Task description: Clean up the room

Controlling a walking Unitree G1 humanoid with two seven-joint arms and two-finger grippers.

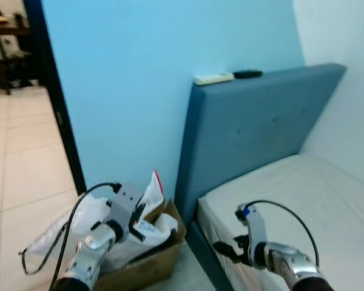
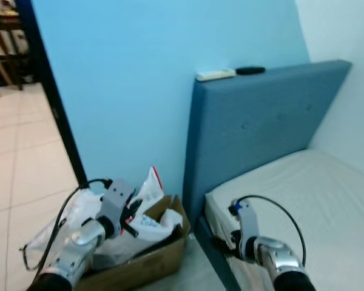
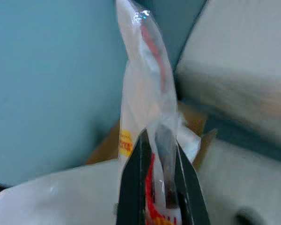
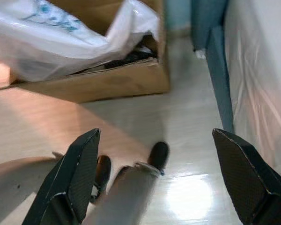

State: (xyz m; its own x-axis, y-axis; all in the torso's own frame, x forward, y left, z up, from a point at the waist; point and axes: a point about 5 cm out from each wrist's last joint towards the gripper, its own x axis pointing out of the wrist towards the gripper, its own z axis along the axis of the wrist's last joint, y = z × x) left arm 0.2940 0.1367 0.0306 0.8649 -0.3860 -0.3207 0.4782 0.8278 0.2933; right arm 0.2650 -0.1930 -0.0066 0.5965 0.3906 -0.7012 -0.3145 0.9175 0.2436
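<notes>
Left wrist view shows the two black fingers of the left gripper (image 3: 160,176) closed narrowly on a thin clear plastic wrapper with red and yellow print (image 3: 147,98). The wrapper stands up from between the fingertips and its crinkled top reaches well beyond them, in front of the light blue wall (image 3: 47,79). Just beyond the fingers and below the wrapper lies an open brown cardboard box (image 1: 147,267), which holds large white plastic bags (image 1: 155,227). In the eye views this gripper hangs over the box at its near side, and the box stands on the pale floor against the blue wall, just beside the dark blue padded headboard (image 1: 255,127) of a bed with a white mattress (image 1: 303,200).

Right wrist view shows the right gripper (image 4: 166,180) with its fingers spread wide and nothing between them. Between the fingers the glossy floor (image 4: 178,122) is seen, and beyond the fingertips is the side of the cardboard box. To one side of the fingers runs the blue bed frame with the mattress edge.

On top of the headboard rest a white remote control (image 1: 213,78) and a small black object (image 1: 247,74), close to each other.
</notes>
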